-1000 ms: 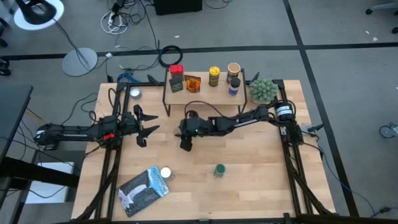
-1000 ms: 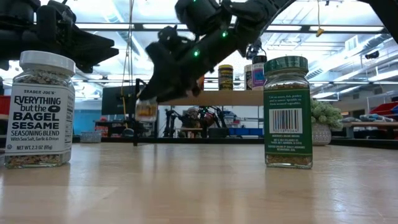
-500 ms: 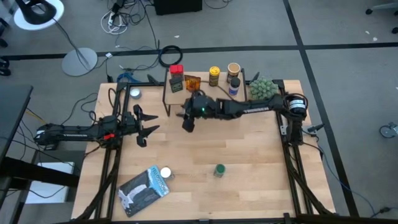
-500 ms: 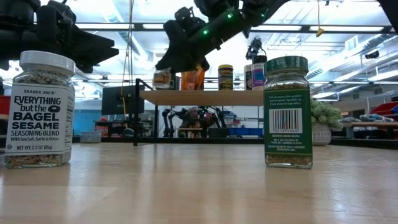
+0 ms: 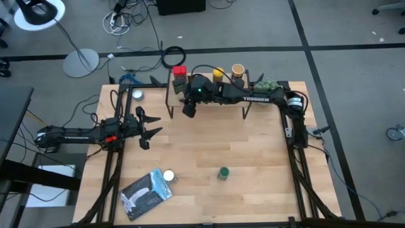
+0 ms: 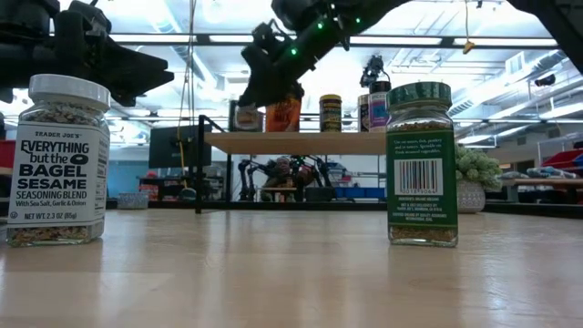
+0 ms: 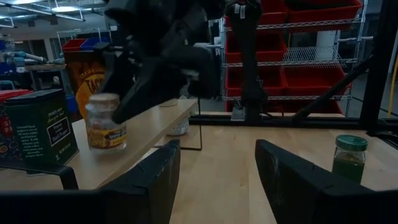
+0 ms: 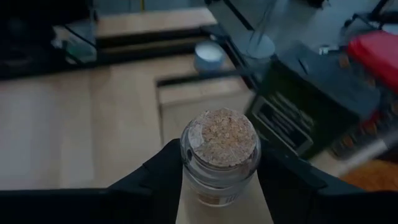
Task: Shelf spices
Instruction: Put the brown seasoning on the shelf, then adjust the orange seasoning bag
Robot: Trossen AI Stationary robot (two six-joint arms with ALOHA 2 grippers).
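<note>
The right gripper (image 5: 188, 107) reached over the front edge of the shelf (image 5: 202, 100), its fingers clamped on a small cork-topped jar (image 8: 219, 155) held just above the board's left part. Just beside it stood a dark tin, a red-lidded container (image 5: 179, 79) and an orange packet (image 6: 284, 115); a yellow jar (image 5: 218, 75) stood farther right on the shelf. The left gripper (image 5: 152, 128) waited over the table's left side, fingers spread and empty. A green-capped jar (image 5: 223, 172) and a white-capped jar (image 5: 168, 176) stood on the table (image 5: 253, 164).
</note>
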